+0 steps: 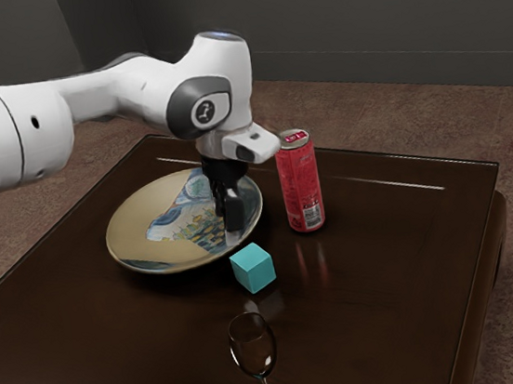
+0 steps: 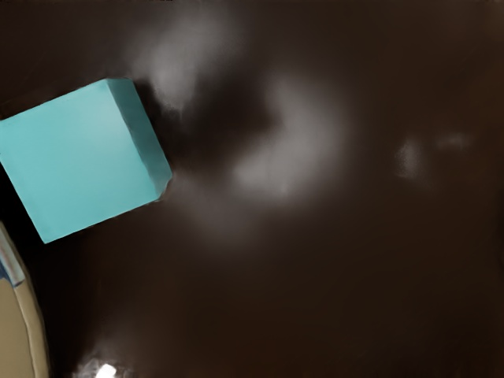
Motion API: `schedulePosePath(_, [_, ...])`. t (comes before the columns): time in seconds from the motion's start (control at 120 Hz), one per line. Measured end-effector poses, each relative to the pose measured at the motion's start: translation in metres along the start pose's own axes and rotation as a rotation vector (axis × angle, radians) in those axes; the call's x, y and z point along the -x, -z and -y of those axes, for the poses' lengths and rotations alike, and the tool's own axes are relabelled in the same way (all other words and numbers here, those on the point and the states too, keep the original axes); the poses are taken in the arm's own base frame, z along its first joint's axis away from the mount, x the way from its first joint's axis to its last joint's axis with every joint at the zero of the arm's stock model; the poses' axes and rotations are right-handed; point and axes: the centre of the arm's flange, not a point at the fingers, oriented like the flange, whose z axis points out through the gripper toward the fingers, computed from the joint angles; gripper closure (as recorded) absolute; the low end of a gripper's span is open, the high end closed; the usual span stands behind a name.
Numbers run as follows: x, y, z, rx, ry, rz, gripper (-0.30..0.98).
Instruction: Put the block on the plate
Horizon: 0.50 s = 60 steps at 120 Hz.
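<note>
Dark and glossy, the counter point(image 1: 379, 275) carries the teal block point(image 1: 253, 269) well in from its edge at the exterior view's right, just outside the plate point(image 1: 133, 228). From my tool point(image 1: 230, 221), whose opening I cannot judge, the block lies lower and toward the wine glass point(image 1: 253, 347); reaching it likely means shifting that way.
</note>
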Motion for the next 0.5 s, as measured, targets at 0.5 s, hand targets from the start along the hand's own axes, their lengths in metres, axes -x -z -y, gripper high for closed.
schedulePosePath(0.5, [0.001,-0.033,-0.068,-0.114,-0.791,-0.071,0.0])
